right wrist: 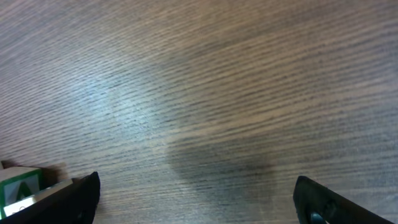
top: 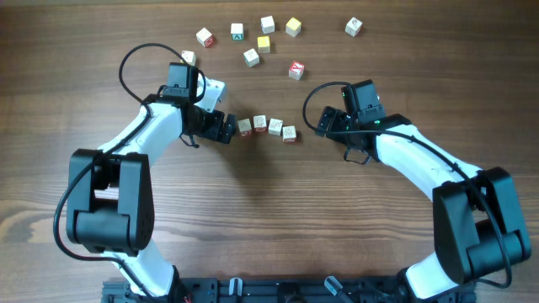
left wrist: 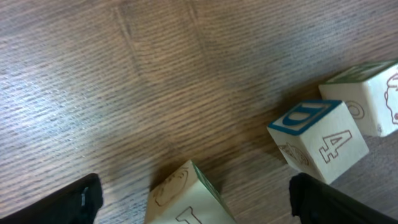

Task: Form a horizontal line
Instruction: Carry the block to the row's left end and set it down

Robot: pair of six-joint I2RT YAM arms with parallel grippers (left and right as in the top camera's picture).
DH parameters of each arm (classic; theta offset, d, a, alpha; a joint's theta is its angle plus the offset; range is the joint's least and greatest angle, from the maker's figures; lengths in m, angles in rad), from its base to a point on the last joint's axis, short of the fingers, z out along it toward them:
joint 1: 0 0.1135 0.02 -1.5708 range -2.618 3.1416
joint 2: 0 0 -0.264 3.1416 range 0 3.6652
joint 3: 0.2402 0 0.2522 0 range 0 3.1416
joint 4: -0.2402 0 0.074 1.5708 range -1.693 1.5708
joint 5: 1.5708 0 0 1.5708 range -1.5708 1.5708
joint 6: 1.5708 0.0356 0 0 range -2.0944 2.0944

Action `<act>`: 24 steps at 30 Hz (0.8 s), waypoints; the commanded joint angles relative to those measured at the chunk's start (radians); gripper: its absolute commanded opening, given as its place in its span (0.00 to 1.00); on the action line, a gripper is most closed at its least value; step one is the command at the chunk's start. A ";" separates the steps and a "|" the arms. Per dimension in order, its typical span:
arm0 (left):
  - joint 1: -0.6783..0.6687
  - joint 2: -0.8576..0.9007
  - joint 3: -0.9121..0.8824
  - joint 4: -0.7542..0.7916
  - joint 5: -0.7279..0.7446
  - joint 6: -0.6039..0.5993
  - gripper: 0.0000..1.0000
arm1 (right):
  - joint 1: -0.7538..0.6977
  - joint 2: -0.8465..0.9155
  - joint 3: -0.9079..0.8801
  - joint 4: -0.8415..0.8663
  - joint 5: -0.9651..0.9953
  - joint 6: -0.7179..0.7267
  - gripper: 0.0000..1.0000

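Cubes make up most of what sits on the brown wood-grain table (top: 253,210). The short row of small whitish wooden cubes (top: 260,124) lies at the middle of the table, between the two arms. Four of its cubes show from overhead, and the right-hand one sits a little nearer than the rest.

The black left gripper (top: 229,128) is at the row's left end. Its dark fingers (left wrist: 74,202) are spread wide, one either side of the end cube (left wrist: 186,196), and neither touches it. The next cube (left wrist: 317,140) stands a small gap away, turned slightly askew, with a blue "D" in a blue frame on top and a brown-outlined "4" on its side. The green-topped cube (left wrist: 367,99) past that one sits just beside it.

The black right gripper (top: 322,122) is near the row's right end, apart from it. Its fingers (right wrist: 333,202) are wide with only bare wood between them. A cube with a green "A" (right wrist: 18,186) peeks in beside the other finger.

Loose cubes (top: 251,56) are scattered along the far side, among them a yellow one (top: 264,44) and a red-faced one (top: 296,70).
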 commanded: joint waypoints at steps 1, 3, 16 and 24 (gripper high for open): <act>0.003 -0.026 -0.009 0.005 0.013 0.004 1.00 | -0.002 0.005 -0.002 0.008 0.005 -0.027 0.99; 0.003 -0.053 -0.009 0.004 0.013 -0.036 1.00 | -0.002 0.005 -0.002 0.011 0.005 -0.027 1.00; 0.007 -0.247 -0.009 -0.263 0.015 -0.181 0.58 | -0.001 0.005 -0.002 -0.024 -0.003 -0.023 0.38; 0.041 -0.227 -0.009 -0.301 -0.255 -0.454 0.04 | -0.001 0.005 -0.002 -0.021 -0.109 -0.016 0.07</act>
